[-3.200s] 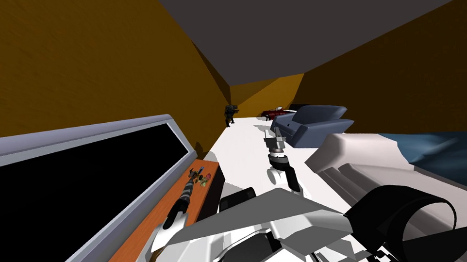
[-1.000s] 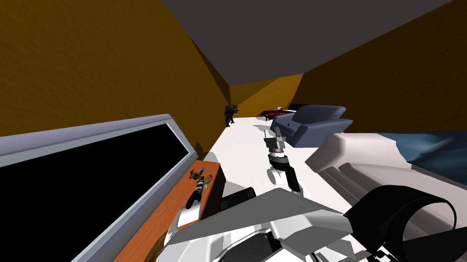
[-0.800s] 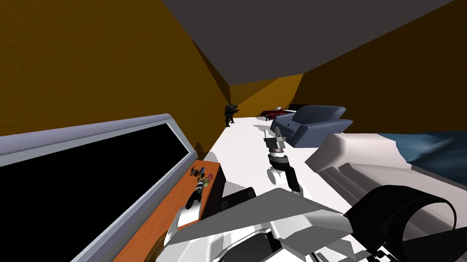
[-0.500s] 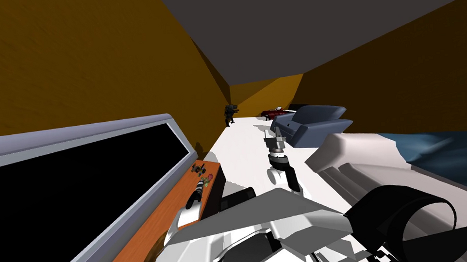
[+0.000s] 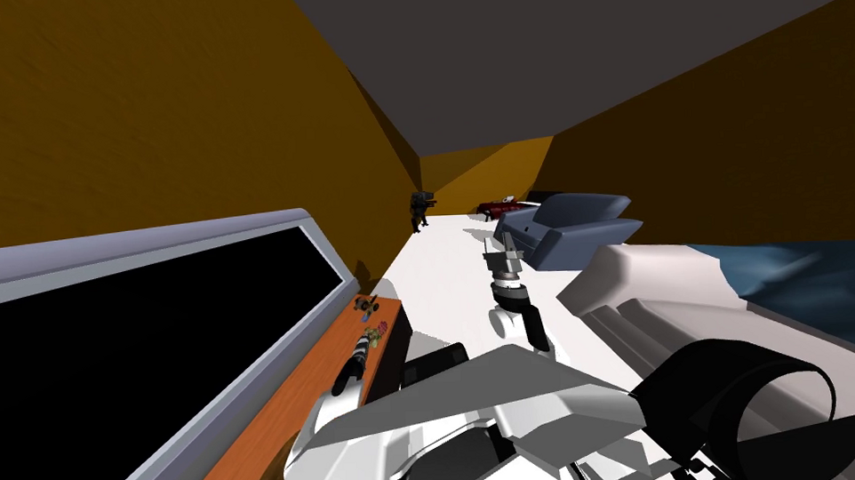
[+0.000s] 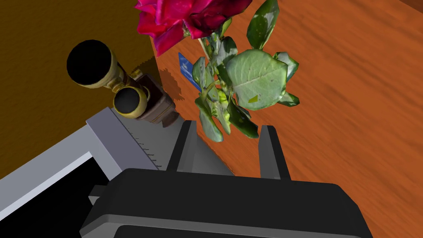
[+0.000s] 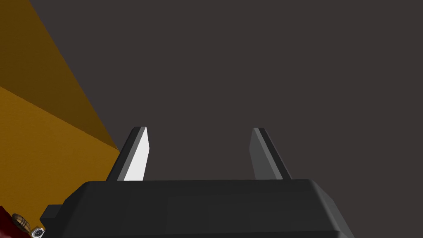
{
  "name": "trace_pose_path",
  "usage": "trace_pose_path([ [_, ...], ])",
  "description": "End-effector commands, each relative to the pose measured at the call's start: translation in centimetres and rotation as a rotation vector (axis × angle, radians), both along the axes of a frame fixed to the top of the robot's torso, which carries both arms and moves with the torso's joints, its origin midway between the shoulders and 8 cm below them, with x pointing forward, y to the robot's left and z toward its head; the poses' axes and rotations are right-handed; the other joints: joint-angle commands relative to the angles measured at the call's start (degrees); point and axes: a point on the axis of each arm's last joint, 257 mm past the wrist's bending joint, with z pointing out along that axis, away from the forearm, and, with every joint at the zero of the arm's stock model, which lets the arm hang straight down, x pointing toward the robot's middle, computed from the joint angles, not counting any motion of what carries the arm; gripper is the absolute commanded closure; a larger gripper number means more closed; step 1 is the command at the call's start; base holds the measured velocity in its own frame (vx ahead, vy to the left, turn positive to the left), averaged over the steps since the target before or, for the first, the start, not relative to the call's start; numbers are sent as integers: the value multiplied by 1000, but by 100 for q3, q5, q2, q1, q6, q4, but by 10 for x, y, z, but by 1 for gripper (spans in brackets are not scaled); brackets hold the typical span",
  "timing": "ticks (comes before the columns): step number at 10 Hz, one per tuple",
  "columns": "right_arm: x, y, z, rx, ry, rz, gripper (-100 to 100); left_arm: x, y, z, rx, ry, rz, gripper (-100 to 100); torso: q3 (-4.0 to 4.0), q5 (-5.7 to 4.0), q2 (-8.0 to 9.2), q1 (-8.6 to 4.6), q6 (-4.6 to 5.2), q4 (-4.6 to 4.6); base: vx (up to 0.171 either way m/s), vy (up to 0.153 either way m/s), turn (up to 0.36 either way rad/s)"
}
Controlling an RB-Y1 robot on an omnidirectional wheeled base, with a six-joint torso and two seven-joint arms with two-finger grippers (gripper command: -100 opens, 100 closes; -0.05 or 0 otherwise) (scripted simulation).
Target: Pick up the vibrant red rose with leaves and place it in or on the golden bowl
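Note:
The red rose with green leaves lies just beyond my left gripper, over an orange-brown wooden top. The fingers stand narrowed, and the lowest leaves sit between the tips. In the head view the rose is a small red and green spot at the tip of my left gripper, near the far end of the wooden top. My right gripper is open and holds nothing; in the head view it is raised over the white floor.
A brass-coloured, binocular-like object stands close beside the rose, by the grey window frame; the head view shows the object too. A blue card lies under the leaves. A blue-grey armchair stands to the right.
My left fingers have closed in on the rose's lower leaves. The binocular-like object has slid toward the far end of the wooden top. The right arm has not moved.

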Motion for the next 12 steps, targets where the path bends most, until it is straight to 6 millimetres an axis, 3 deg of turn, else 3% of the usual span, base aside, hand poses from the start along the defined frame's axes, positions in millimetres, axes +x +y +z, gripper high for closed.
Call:
trace_pose_path([
  [1,0,0,0,0,0,0,0,-6,2,2,-1,0,1,100,0,0,0,0,0,0,14,-17,-10],
  [4,0,0,0,0,0,0,0,-11,5,3,-1,1,1,100,3,-1,3,1,0,3,10,-14,-6],
  [5,0,0,0,0,0,0,0,-11,5,4,-2,1,2,0,4,0,5,3,1,4,0,0,0],
  [6,0,0,0,0,0,0,0,-13,12,10,5,-2,7,100,5,0,6,5,1,4,-52,21,12],
  [12,0,0,0,0,0,0,0,-22,34,36,30,-12,23,100,30,-4,49,24,-7,13,-99,46,18],
])
